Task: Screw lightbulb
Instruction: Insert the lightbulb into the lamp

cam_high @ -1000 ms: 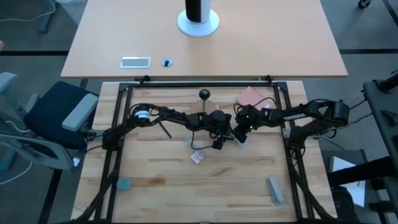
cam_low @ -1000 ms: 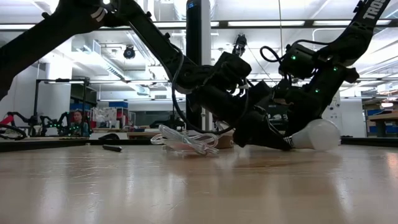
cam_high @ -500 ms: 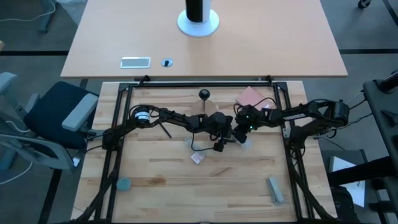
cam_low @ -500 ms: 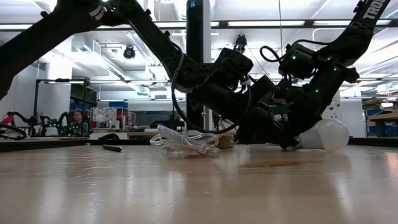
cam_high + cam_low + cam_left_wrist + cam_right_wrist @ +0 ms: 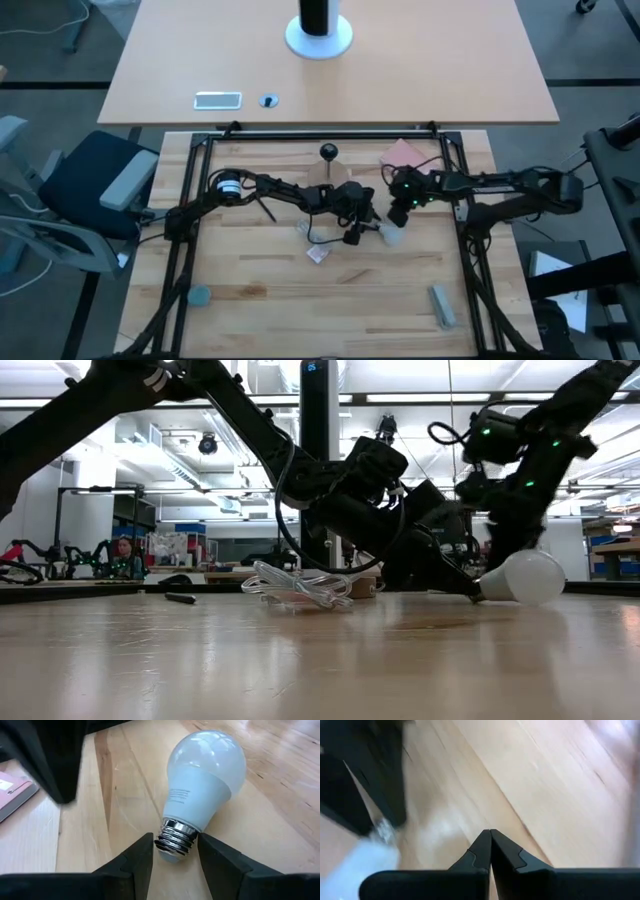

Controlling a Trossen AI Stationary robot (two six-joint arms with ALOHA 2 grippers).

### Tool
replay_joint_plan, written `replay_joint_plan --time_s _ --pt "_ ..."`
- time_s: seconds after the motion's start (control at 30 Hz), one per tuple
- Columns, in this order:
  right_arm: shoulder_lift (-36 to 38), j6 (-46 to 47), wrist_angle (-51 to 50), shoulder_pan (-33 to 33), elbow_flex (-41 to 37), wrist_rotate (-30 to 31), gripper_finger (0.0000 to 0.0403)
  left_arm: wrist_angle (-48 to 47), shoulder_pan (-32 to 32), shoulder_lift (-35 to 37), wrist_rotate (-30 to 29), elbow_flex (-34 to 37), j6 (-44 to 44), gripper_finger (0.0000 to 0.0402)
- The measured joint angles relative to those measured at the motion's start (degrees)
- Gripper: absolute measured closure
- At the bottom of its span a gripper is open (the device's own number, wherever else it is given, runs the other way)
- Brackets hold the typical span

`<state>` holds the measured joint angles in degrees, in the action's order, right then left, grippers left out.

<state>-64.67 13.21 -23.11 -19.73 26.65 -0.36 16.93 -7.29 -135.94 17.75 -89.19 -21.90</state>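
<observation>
The lightbulb (image 5: 205,775), a white frosted bulb with a silvery screw base, lies on its side on the wooden table (image 5: 260,290). It also shows in the high view (image 5: 393,236) and the low view (image 5: 522,577). My left gripper (image 5: 175,855) is low over the table at its middle (image 5: 371,228), part open around the bulb's base. My right gripper (image 5: 490,842) is shut and empty, just above and beyond the bulb (image 5: 400,211). The black ball-shaped socket (image 5: 328,152) stands near the table's far edge. My left gripper has its two fingers open around the lightbulb's silvery screw base (image 5: 176,836), one on each side of the thread. The fingers come nearly level from the table's left and lie along the bulb's axis. The bulb lies on its side, globe pointing away from the gripper, on the table.
A clear plastic packet (image 5: 318,253) and a coiled clear cable (image 5: 298,588) lie left of the bulb. A pink pad (image 5: 402,155) lies at the far right, a grey block (image 5: 442,305) at the near right, a teal piece (image 5: 200,296) at the near left.
My right gripper has risen off the bulb and drawn back toward the table's right edge. The bulb has slid a little toward the right and near edges, with my left gripper staying at its base.
</observation>
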Motion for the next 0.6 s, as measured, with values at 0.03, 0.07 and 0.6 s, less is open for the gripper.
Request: replay_joint_plan --time_s 0.03,0.07,0.6 --pt "1.9 0.7 -2.5 0.0 0.0 0.6 0.0403 0.0 0.0 0.0 0.0 0.0 0.2 0.0255" --pt "3.8 1.5 -4.7 0.0 0.0 0.9 0.0403 0.0 0.0 0.0 0.0 0.0 0.4 0.0255" --pt "20.3 21.9 -17.1 8.3 -0.2 -2.6 0.0403 -0.3 0.2 0.0 0.0 0.0 4.0 0.0255"
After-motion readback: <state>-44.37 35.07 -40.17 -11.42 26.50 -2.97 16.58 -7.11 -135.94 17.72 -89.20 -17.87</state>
